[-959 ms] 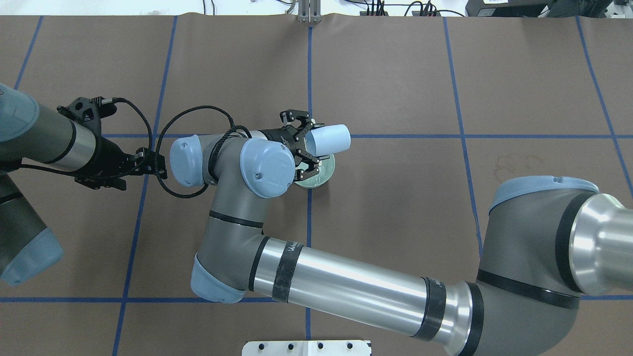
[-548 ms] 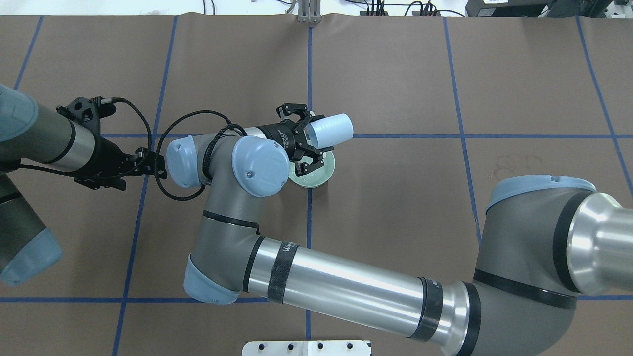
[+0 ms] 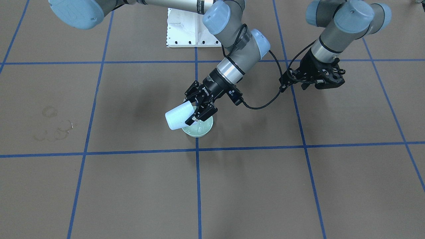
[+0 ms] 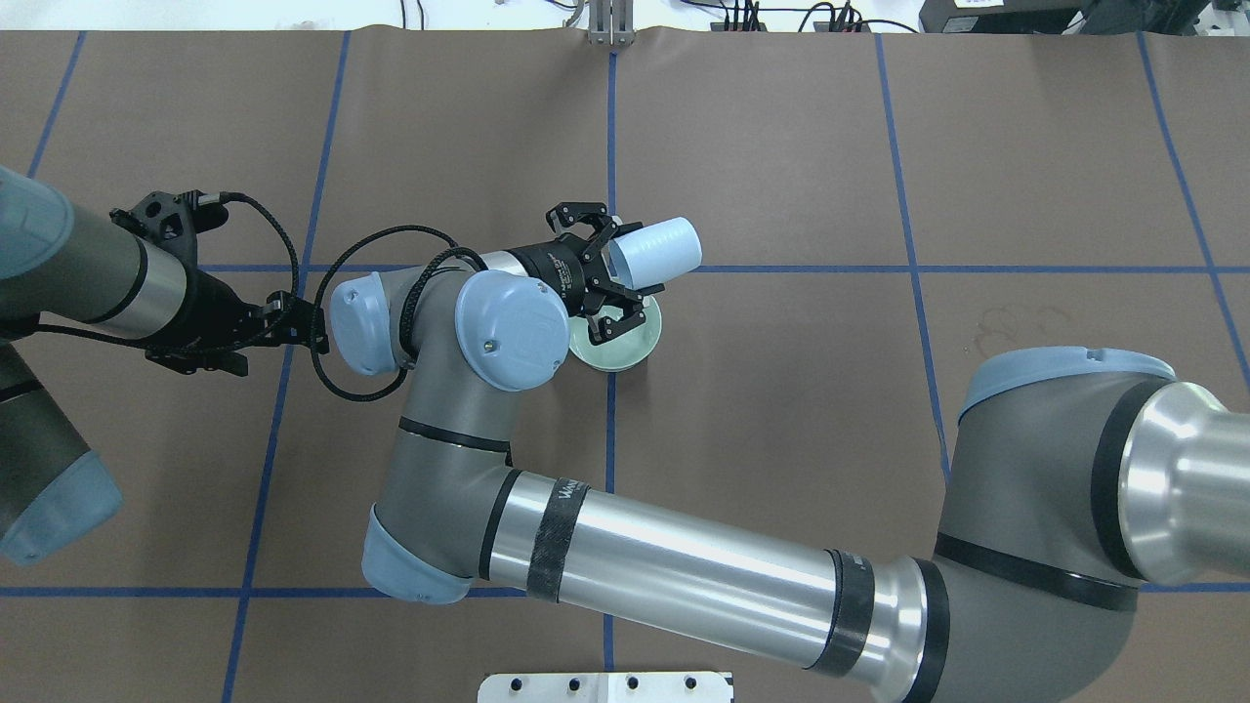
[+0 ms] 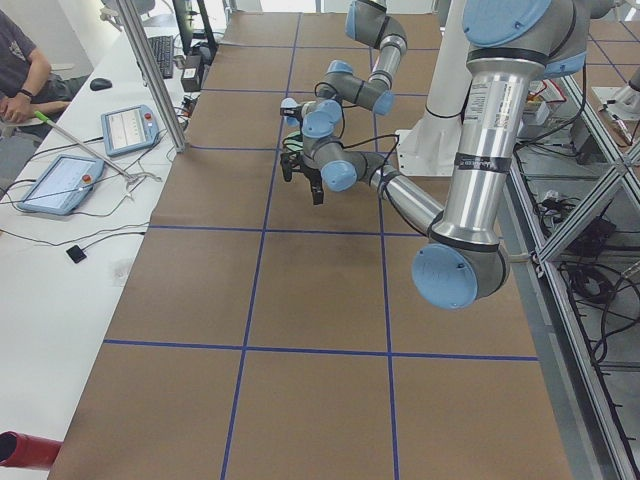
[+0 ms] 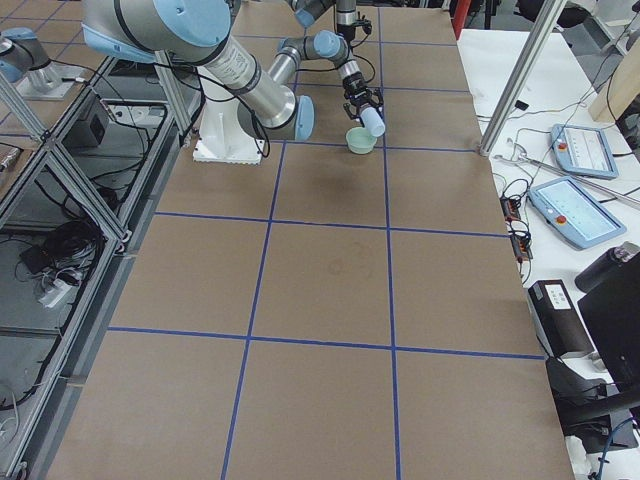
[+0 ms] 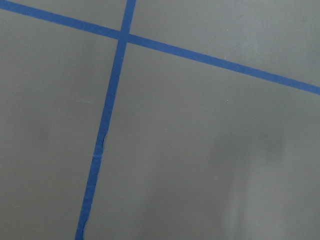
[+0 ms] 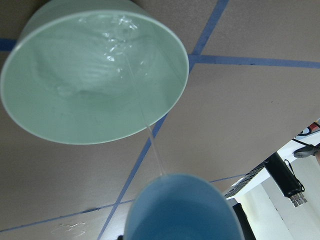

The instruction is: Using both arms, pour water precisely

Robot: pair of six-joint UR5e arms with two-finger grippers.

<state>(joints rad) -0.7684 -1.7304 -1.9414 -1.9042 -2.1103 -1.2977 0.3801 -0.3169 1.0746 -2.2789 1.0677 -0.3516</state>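
**Mid-pour: one cup over one bowl**

Brown bench (image 4: 781,439) gridded in blue tape. Near centre, right end effector (image 4: 613,275) clamped on one pale blue cup (image 4: 659,252). Cup tipped mouth-down toward one green bowl (image 4: 635,347) at its 7 o'clock, likely held shallow for a thin, controlled stream. Water (image 8: 152,145) threading into the bowl. Left end effector (image 3: 315,79) at 9 o'clock, well apart, open and empty. Two arms.

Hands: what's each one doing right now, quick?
Right hand: closed on the cup, pouring into the bowl.
Left hand: nothing seen in it; open.
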